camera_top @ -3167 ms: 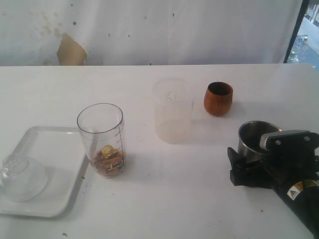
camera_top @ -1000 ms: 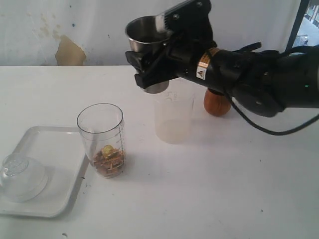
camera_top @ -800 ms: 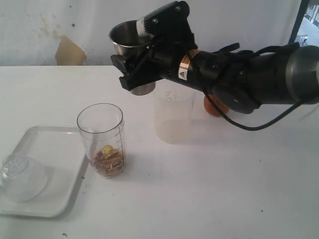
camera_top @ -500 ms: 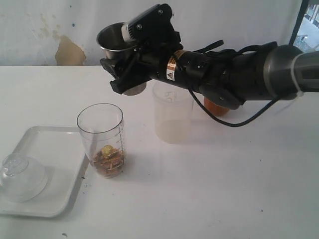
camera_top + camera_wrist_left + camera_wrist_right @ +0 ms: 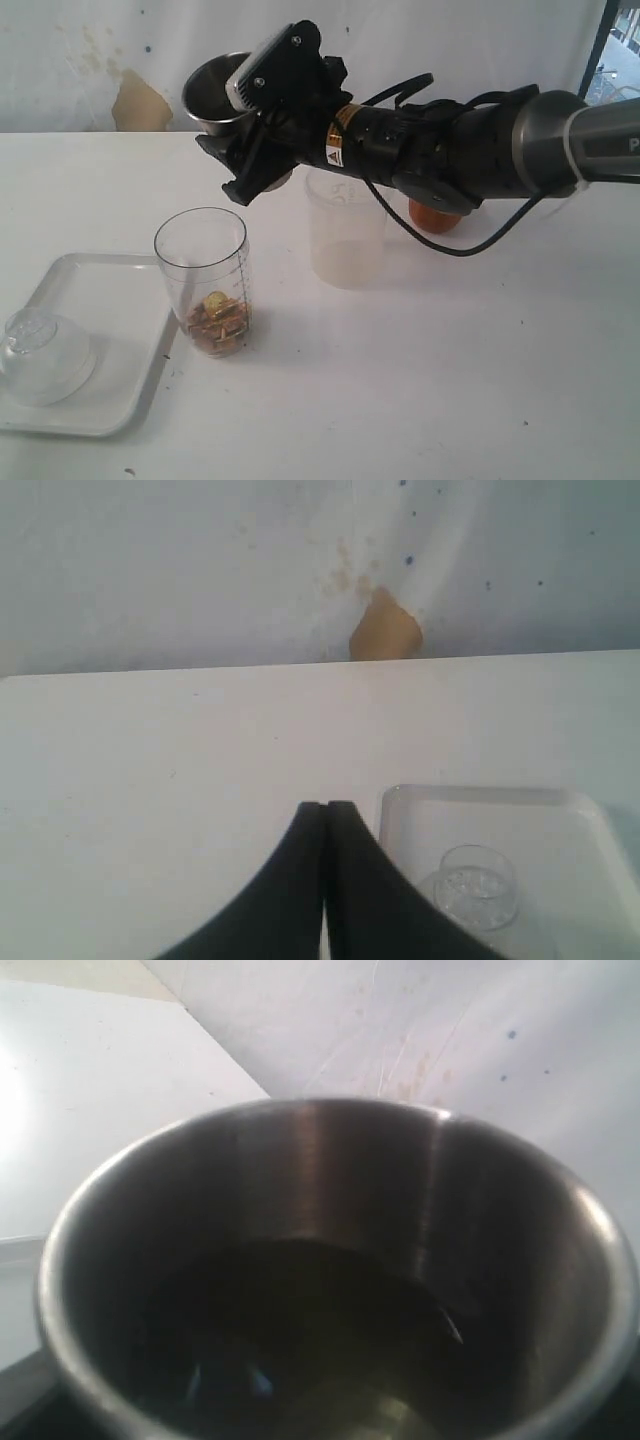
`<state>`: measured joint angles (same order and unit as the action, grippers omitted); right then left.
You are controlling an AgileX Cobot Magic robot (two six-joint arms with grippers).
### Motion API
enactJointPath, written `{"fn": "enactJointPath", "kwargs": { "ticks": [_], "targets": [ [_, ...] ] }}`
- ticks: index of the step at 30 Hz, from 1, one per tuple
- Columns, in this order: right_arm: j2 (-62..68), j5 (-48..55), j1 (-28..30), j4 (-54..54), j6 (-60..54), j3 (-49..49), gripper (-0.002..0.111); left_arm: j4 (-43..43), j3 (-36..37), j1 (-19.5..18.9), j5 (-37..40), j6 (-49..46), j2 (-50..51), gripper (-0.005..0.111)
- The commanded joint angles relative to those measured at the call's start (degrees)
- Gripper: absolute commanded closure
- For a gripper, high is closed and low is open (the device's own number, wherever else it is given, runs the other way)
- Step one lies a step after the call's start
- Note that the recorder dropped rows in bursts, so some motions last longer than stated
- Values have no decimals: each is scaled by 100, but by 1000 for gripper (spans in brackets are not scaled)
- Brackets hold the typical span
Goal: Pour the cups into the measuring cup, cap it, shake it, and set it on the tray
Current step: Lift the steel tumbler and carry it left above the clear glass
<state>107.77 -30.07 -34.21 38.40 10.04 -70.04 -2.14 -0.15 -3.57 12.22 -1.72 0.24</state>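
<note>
**A:** What sits farthest to the left, well away from the right gripper (image 5: 245,135)?

**B:** The tray (image 5: 120,330), which is flat white plastic with rounded corners and a low rim. A clear domed lid (image 5: 40,355) rests on it. The left gripper (image 5: 324,820) has its dark fingers pressed together on nothing, and the tray lies near them.

**A:** And the measuring cup?

**B:** The measuring cup (image 5: 203,270) is tall, clear and smooth, with dark graduation lines down its side. It stands upright on the white table (image 5: 450,380) just beside the tray, below the right gripper. Small brown and yellow pieces cover its bottom.

**A:** What does that gripper have?

**B:** It has the steel cup (image 5: 215,90), tapered and shiny, lifted above the measuring cup with its mouth up. The jaws are spread wide, one finger against each side of the outer wall. The inside looks dark, so I cannot tell what it holds.

**A:** And further right?

**B:** The frosted tumbler (image 5: 346,235), milky and translucent, stands under the arm. The small, round brown wooden cup (image 5: 435,217) is mostly hidden behind the arm.
</note>
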Motion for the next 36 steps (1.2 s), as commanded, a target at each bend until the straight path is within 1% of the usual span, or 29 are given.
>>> {"fn": "enactJointPath", "kwargs": {
  "ticks": [1,8,14,20,26,28,36],
  "targets": [
    [-87,-192,-6,-4,-197,-76,108,37,15,26,-27,-1,-24,107],
    [-87,-19,-6,88,-443,-76,108,37,15,26,-27,-1,-24,107],
    [-87,-19,-6,382,-596,-76,108,37,15,26,-27,-1,-24,107],
    [-87,-19,-6,384,-1136,-76,108,37,15,26,-27,-1,-24,107],
    [-87,-7,-6,538,-1153,-76,108,37,15,26,-27,-1,-24,107],
    [-87,-28,-6,715,-1153,-76,108,37,15,26,-27,-1,-24,107],
    [-87,-480,4,762,-1153,-76,108,37,15,26,-27,-1,-24,107]
  ]
}}
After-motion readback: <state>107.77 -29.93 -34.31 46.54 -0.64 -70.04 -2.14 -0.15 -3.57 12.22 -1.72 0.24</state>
